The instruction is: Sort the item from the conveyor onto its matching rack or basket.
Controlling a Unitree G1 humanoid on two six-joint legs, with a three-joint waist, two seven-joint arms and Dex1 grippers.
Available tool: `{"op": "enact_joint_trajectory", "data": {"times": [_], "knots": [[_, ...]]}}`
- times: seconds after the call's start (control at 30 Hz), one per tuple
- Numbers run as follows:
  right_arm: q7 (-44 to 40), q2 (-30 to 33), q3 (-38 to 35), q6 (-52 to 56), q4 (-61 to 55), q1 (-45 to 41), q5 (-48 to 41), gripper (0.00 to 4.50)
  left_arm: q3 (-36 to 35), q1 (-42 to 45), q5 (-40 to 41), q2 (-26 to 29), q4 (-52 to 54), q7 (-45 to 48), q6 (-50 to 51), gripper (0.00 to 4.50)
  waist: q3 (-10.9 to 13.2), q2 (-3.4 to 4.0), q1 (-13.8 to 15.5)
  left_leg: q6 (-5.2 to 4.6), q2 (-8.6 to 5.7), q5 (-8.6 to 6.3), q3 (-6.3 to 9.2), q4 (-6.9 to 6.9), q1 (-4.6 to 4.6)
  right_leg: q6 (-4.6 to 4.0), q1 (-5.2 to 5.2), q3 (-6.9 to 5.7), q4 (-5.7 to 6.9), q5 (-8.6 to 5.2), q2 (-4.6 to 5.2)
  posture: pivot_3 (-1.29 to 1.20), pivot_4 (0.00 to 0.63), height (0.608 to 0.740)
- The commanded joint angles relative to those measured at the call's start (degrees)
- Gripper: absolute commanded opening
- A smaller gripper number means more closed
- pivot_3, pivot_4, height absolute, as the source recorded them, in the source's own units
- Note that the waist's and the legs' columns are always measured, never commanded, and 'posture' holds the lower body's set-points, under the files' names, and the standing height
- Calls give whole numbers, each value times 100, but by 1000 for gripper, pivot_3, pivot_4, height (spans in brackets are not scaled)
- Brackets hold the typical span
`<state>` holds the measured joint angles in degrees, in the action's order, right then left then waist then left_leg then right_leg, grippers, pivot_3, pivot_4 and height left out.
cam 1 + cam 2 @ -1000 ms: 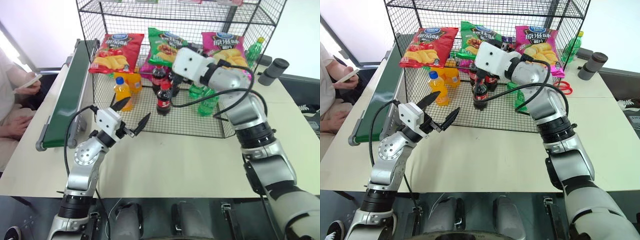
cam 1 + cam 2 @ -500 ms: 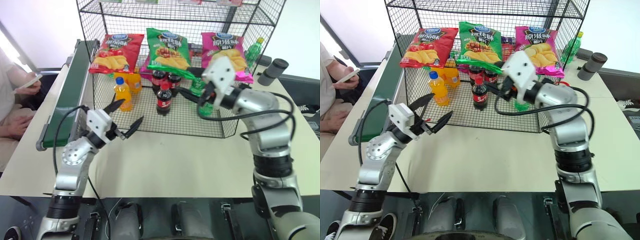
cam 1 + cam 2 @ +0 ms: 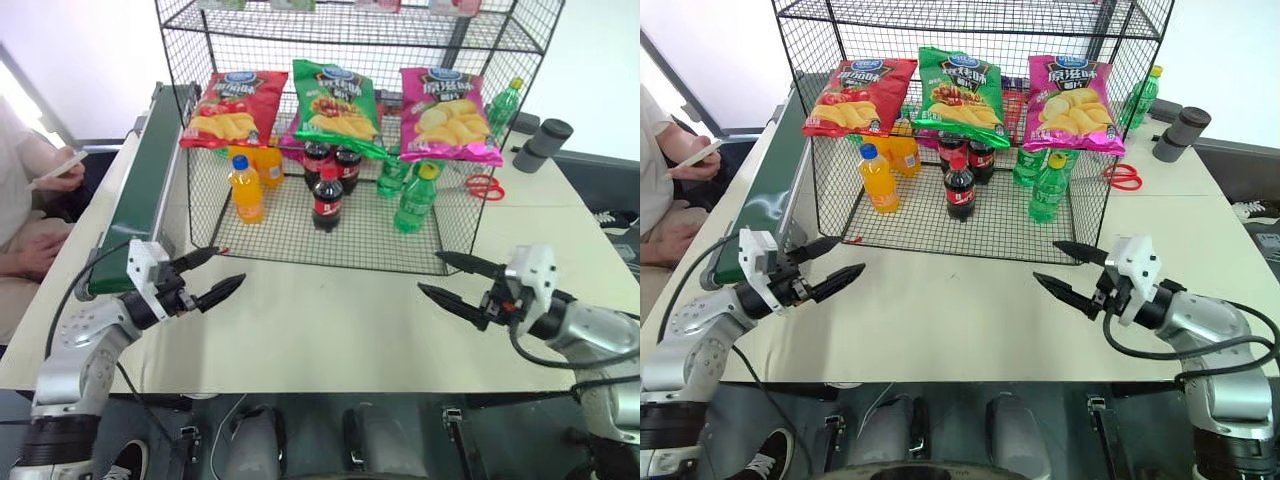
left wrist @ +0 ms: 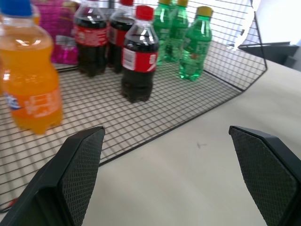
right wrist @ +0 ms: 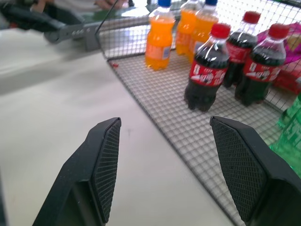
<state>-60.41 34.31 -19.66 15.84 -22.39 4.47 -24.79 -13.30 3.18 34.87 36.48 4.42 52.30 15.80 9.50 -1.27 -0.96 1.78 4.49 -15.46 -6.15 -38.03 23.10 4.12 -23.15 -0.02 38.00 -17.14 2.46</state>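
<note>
Left gripper (image 3: pixel 211 276) is spread wide with nothing between its fingers, held low over the bare table (image 3: pixel 330 320) just in front of the near end of the conveyor (image 3: pixel 140 180), pointing level and inward toward the middle. Its forearm runs back toward the table's near-left corner. Over on the other side, the right gripper (image 3: pixel 448 278) mirrors it: fingers apart, empty, aimed inward across the table from the near-right, hovering clear of the surface in front of the rack (image 3: pixel 300 130).

Both are well apart from each other and from the item (image 3: pixel 337 104), which sits up in the rack, leaning on the tier above the bottles, between the red bag (image 3: pixel 232 106) and the pink bag (image 3: pixel 446 113). The green bag's lower edge hangs over the cola bottles (image 3: pixel 328 190).

Now the wrist views. The left one looks between its two fingertips (image 4: pixel 80 165) onto the rack's mesh floor: an orange drink bottle (image 4: pixel 29 80) close up, cola bottles (image 4: pixel 137 59) and green bottles (image 4: pixel 195 44) beyond. The right wrist view catches the same floor from the other side, cola bottles (image 5: pixel 205 70) nearest, orange bottles (image 5: pixel 160 35) behind, and a strip of the conveyor frame (image 5: pixel 70 30) far off.

The head views add the rest: a person (image 3: pixel 25 200) seated beside the belt holding a phone (image 3: pixel 60 165), red scissors (image 3: pixel 484 186) and a dark cylinder (image 3: pixel 545 142) on the table right of the rack.
</note>
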Motion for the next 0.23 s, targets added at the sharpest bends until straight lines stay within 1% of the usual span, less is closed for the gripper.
{"op": "enact_joint_trajectory", "data": {"times": [0.03,0.13,0.23], "knots": [[3,153,-158,-203,-112,55,-200,3132,-193,124,-47,137,-49,-3,28,4500,0,0,1,0,0,0,-1,0,1,0,-1,1,0,0,0,0,150,740],[-16,259,-223,-280,57,91,-240,3132,-278,120,-43,252,-211,121,54,4500,0,0,3,-1,-2,-1,-1,1,6,17,-5,1,0,9,0,0,150,740],[-27,334,-194,-467,248,106,-188,3132,-217,114,-206,334,-261,136,19,4500,0,0,17,-3,-2,-2,-1,4,12,19,-11,-1,-1,9,-1,0,150,740]]}}
